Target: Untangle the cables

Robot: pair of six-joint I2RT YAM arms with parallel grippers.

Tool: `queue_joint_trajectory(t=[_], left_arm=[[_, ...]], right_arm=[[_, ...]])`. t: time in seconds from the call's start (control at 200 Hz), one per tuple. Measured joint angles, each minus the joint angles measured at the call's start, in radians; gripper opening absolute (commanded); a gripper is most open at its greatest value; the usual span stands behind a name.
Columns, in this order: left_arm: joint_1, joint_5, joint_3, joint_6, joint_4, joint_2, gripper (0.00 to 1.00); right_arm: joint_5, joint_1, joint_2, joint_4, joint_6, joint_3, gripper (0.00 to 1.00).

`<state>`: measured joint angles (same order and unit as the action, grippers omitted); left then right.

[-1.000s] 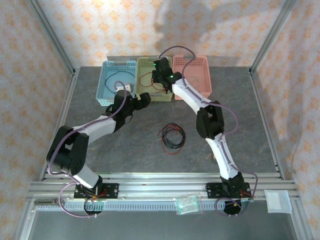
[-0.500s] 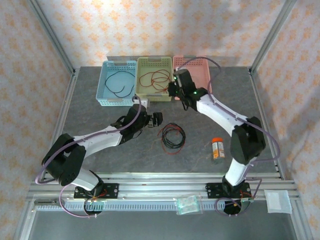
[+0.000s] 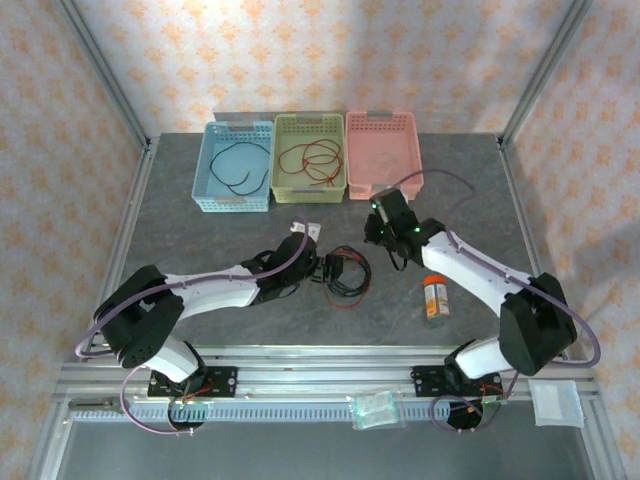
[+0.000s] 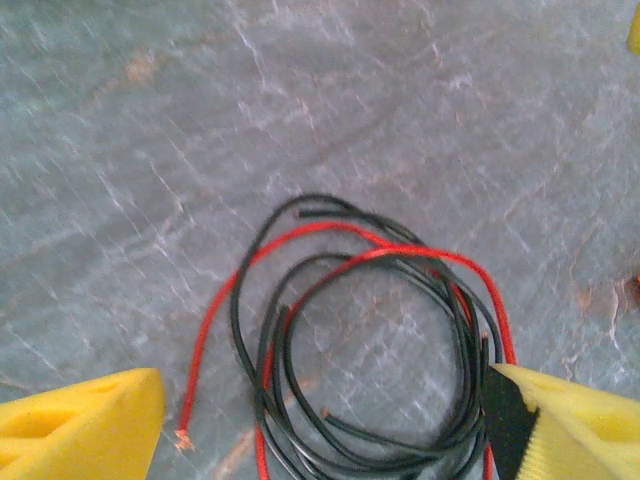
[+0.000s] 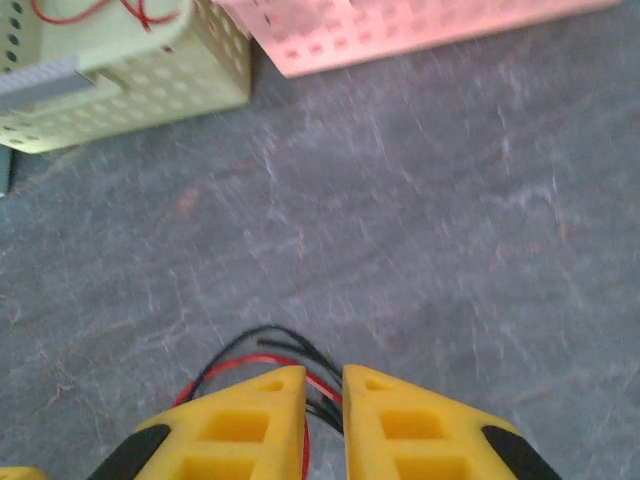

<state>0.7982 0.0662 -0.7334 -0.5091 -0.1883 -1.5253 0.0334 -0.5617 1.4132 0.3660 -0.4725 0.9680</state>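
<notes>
A tangle of red and black cables (image 3: 346, 275) lies on the grey table, in the middle. My left gripper (image 3: 325, 268) is low at its left side. In the left wrist view it (image 4: 320, 430) stands open, and the coils (image 4: 370, 340) lie flat between its yellow fingers (image 4: 85, 425) with nothing gripped. My right gripper (image 3: 380, 232) hangs above the table just right of the tangle. Its jaws (image 5: 323, 375) are shut with only a slit left, and the strands (image 5: 241, 361) lie on the table below them. A black cable (image 3: 237, 166) lies in the blue basket, red ones (image 3: 308, 158) in the green one.
Three baskets stand in a row at the back: blue (image 3: 208, 170), green (image 3: 282, 130) and pink (image 3: 382, 150). The green basket (image 5: 130, 80) and the pink basket (image 5: 420, 30) lie ahead of the right wrist. An orange pill bottle (image 3: 434, 296) lies right of the tangle.
My left arm came down from the blue basket to the tangle. My right arm drew back from the green basket toward the table's middle, leaving red cable in it.
</notes>
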Motion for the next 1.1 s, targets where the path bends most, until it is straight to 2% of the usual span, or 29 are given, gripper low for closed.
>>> queue_joint_trajectory(t=[0.225,0.516,0.861,1.101], left_arm=[[0.061,-0.027,0.055,-0.066,-0.039,-0.002,0.84],[0.093,-0.054,0.082,-0.120,-0.080,-0.002,0.83],[0.105,-0.087,0.103,-0.139,-0.093,-0.002,0.84],[0.105,-0.136,0.103,-0.138,-0.093,-0.001,0.84]], right_arm=[[0.089,0.000,-0.002,0.000,-0.117,-0.078,0.24],[0.146,-0.001,0.058,-0.051,-0.166,-0.079,0.37],[0.212,-0.014,0.148,-0.114,-0.182,-0.080,0.37],[0.238,-0.017,0.182,-0.125,-0.182,-0.081,0.33]])
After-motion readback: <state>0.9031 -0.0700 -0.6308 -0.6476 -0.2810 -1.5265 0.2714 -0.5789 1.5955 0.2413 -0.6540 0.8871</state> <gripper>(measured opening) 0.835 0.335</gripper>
